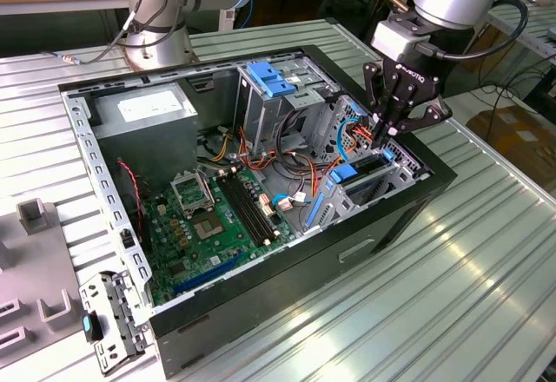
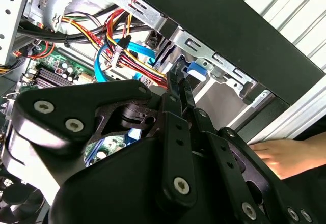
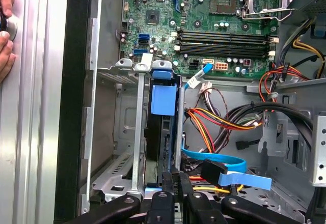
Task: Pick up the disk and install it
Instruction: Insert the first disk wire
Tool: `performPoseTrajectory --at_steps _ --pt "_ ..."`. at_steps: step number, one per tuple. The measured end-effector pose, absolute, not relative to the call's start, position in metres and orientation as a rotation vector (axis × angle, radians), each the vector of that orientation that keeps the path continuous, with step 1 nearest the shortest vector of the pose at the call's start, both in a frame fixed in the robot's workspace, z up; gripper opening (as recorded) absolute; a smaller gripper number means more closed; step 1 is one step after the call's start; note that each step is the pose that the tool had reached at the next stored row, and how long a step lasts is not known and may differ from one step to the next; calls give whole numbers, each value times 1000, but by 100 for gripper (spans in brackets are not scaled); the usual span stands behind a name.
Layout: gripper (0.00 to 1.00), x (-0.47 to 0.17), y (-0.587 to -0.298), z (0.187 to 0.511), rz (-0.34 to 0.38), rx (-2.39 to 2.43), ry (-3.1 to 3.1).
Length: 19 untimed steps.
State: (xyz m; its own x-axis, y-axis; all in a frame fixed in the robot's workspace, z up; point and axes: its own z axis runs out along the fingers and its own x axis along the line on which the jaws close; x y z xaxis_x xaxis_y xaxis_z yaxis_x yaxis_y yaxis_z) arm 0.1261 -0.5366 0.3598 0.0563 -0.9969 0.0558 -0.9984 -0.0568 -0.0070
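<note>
Down in the front drive bay [image 1: 395,169] of the open computer case [image 1: 287,286] with the gripper [image 1: 388,135], at the exterior view's right. Jaws drawn close together and, by the look of the first wrist view, at the near end of the disk [image 3: 163,101]; read as not grasping it. Straight ahead of the fingertips [image 3: 169,183] lies the disk, no offset to either side. Stands on edge between two grey metal rails [image 3: 138,132] of the bay, framed in blue, its long axis running directly away from the gripper and along the rails, toward the motherboard [image 1: 217,217]. Touching or nearly touching the rails on both flanks; cannot tell which. Just beside the slot, a tangle of red, yellow and orange wires [image 3: 219,119] and a flat blue cable [image 3: 224,163], close to the fingers. By count: one disk, one gripper on one working arm, one motherboard, one blue clip [image 1: 269,78] on the upper grey cage, one grey power-supply box [image 1: 143,108], one second robot base [image 1: 161,17] behind the case, one person's hand [image 3: 5,30] resting outside the case wall, well apart from the disk.
</note>
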Motion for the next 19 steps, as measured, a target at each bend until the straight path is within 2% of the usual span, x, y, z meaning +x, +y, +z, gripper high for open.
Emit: performPoseTrajectory --at_steps 19 --pt "16 119 -543 357 50 2241 -2172"
